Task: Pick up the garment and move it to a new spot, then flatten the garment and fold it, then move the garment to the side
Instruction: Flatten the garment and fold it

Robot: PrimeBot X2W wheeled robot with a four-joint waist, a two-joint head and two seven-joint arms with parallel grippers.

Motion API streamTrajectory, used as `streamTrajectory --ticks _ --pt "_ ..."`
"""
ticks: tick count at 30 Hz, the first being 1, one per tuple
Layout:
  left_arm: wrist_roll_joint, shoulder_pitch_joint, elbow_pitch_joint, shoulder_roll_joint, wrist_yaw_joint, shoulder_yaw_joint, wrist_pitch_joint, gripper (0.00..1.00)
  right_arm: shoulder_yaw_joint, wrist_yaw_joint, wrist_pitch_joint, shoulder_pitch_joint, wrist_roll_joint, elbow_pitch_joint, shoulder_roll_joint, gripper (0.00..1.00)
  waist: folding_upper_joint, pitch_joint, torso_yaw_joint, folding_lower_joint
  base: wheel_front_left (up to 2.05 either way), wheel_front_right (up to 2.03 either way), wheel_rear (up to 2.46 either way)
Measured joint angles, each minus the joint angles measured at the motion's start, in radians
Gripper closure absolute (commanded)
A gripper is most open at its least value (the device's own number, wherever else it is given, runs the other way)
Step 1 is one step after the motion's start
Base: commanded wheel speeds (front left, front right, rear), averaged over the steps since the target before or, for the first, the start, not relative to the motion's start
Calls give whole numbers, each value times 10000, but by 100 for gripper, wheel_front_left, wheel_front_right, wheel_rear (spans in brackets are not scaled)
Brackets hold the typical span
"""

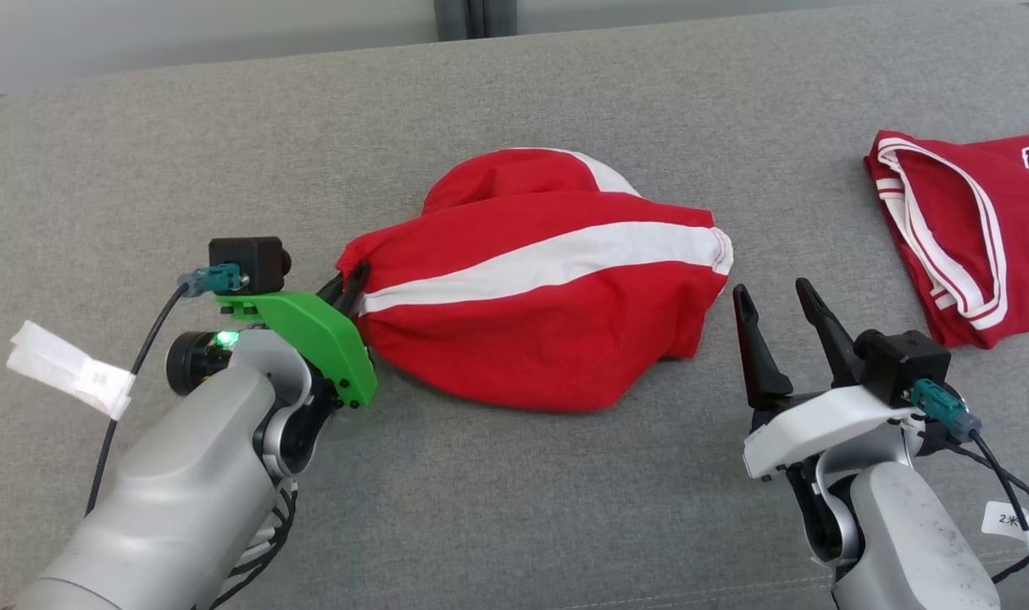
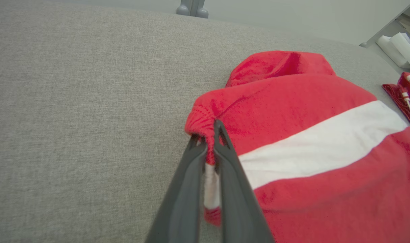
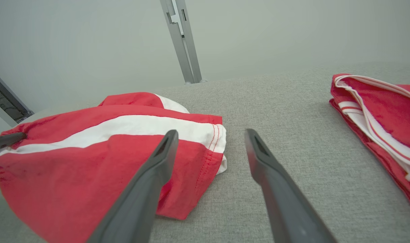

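So, the red garment (image 1: pixel 548 339) is a soft, matte knit bunched into a rounded, puffy mound on the grey woven surface (image 1: pixel 514 508), with a broad white stripe running across it and a second hump of red and white behind. The left gripper (image 1: pixel 349 284) is pinched tight on the garment's left end. The left wrist view makes this clear: the two dark, smooth fingers (image 2: pixel 232 175) are pressed together with a gathered bit of red and white cloth squeezed between them.

The right gripper (image 1: pixel 770 290) sits just off the garment's right end with its fingers spread wide and nothing between them, not touching the cloth. From the right wrist view the left finger overlaps the red fabric (image 3: pixel 73 168), and you can see the stitched hem at that end, which the head view blurs.

Further right, well apart, lies a flat red jersey (image 1: pixel 947 220) with white striped trim around its opening. A crinkly white tag (image 1: pixel 65 368) hangs on the left arm's cable.
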Motion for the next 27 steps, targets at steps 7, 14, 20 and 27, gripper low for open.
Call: streamTrajectory --ticks 7,14,20,27 --pt "293 217 36 67 150 -104 -548 0 98 0 73 2 -4 6 2 0 0 -111 99 0 0 0 0" --pt "56 1223 -105 -17 -293 1024 -1557 0 29 0 77 183 15 -19 -98 0 0 -453 -28 0 0 0 0" --pt "2537 2945 -2036 48 -67 4755 -1603 0 -224 0 173 272 2 -280 -299 0 0 -727 -84 0 0 0 0" --pt "5822 5509 -4215 -1103 -431 7852 -1605 0 -476 0 309 439 -73 -399 -426 0 0 -958 96 0 0 0 0"
